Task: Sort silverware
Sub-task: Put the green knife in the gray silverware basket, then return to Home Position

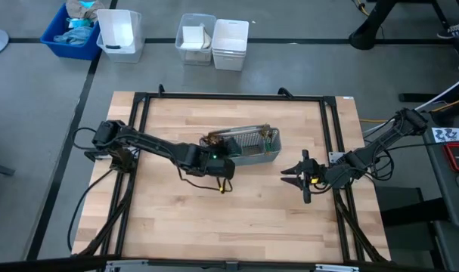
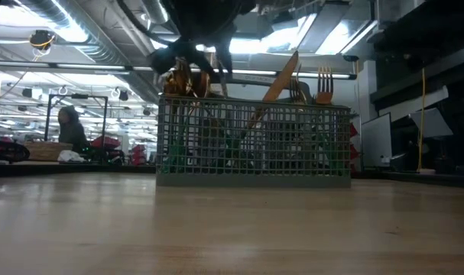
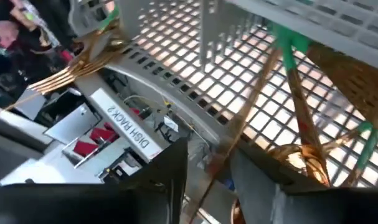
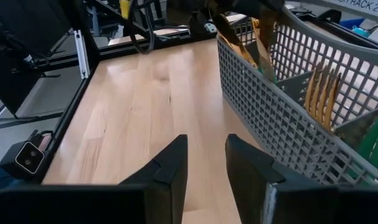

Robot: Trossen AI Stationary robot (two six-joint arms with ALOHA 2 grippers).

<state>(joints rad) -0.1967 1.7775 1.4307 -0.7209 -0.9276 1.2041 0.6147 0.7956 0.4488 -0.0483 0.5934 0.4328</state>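
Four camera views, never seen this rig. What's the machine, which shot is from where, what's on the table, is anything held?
It is a two-arm robot at a wooden table. The top-down picture shows both arms. The second looks level across the tabletop. The other two come from cameras on each wrist.

On the table stands a grey mesh caddy holding silverware: gold forks, a knife and others with green handles, heads up.

The left gripper is at the caddy's left end, just above the pieces there. Its fingers stand apart and grip nothing that I can see.

The right gripper waits over bare table right of the caddy, fingers apart, empty.
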